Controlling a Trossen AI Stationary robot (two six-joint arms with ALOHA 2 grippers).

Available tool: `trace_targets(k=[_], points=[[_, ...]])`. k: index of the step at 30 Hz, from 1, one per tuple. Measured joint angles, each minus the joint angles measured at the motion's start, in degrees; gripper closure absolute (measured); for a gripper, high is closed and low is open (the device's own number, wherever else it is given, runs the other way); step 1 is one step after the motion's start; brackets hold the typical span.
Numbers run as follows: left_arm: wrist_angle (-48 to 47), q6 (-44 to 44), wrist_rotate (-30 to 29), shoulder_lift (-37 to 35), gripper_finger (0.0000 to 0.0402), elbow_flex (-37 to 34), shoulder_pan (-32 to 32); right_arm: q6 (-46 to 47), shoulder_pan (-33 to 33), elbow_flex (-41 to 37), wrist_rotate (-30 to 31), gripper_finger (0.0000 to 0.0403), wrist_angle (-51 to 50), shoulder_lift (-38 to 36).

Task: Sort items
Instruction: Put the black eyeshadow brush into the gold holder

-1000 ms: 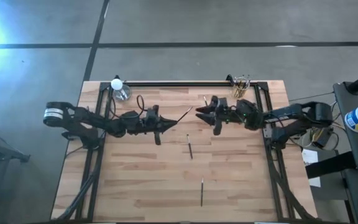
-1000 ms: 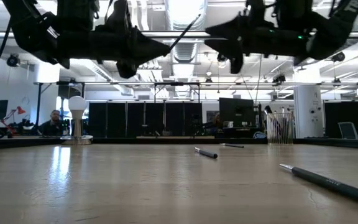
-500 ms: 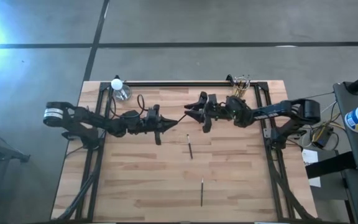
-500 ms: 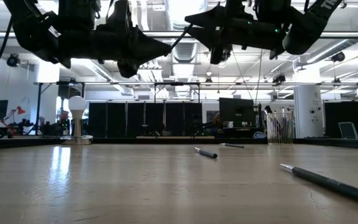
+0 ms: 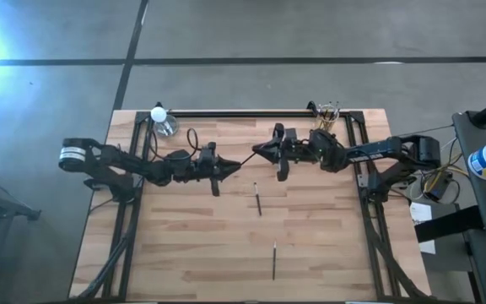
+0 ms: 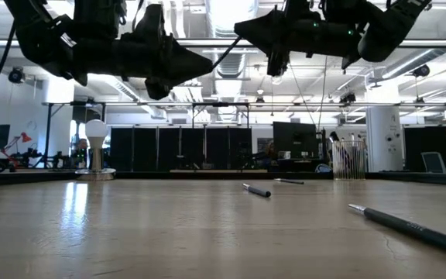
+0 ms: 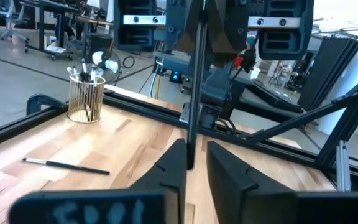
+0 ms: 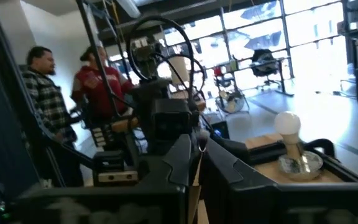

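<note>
1. Passing mid-air: thin dark stick (image 5: pixel 245 161) spans between both pincers above the bench (image 5: pixel 184 253) centre.
2. Right pincer (image 5: pixel 258 153) has moved in since a second ago and clenched on the stick's far end; left pincer (image 5: pixel 233 170) has begun loosening, fingers parted around it.
3. Handover nearly complete, by my judgement.
4. Three more sticks (image 5: pixel 257 201) lie on the bench.

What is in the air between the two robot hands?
A thin dark stick spans between the left gripper and the right gripper, seen best in the high view.
</note>
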Motion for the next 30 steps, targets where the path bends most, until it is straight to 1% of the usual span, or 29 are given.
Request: trace_targets(k=[5,7,11,13,16,20,21,24,27,30], points=[[-0.11,0.05,-0.28,0.00,0.0322,-0.87,0.04,-3.87,-1.02,-0.07,2.74,0.0390,-8.78,-5.95],[0.24,0.39,-0.28,0.00,0.0317,-1.48,0.04,-5.43,-1.84,-0.07,3.51,0.0390,-12.50,-9.23],[0.73,0.92,-0.28,0.00,0.0315,-2.64,0.25,-8.83,-3.92,-0.07,7.17,0.0390,-22.90,-16.61],[0.79,0.97,-0.26,0.00,0.0314,-3.24,0.44,-10.71,-5.30,-0.07,9.95,0.0390,-28.35,-20.44],[1.02,1.92,-0.27,0.00,0.0314,-4.13,0.48,-12.91,-8.37,-0.07,16.10,0.0391,-37.55,-25.95],[1.71,2.49,-0.26,0.00,0.0314,-5.24,0.48,-13.61,-15.11,-0.07,24.25,0.0391,-48.29,-31.99],[1.95,2.78,-0.26,0.00,0.0314,-5.49,0.48,-13.69,-17.08,-0.07,25.34,0.0391,-50.36,-32.94],[3.68,2.97,-0.24,0.00,0.0314,-6.66,0.62,-14.33,-22.83,-0.07,25.55,0.0391,-53.99,-34.11],[5.65,2.96,-0.24,0.00,0.0317,-7.83,0.76,-14.98,-28.01,-0.07,25.48,0.0391,-55.29,-33.51],[6.07,2.14,-0.24,0.00,0.0333,-8.18,0.76,-16.04,-32.22,-0.07,25.46,0.0391,-55.84,-32.02]])
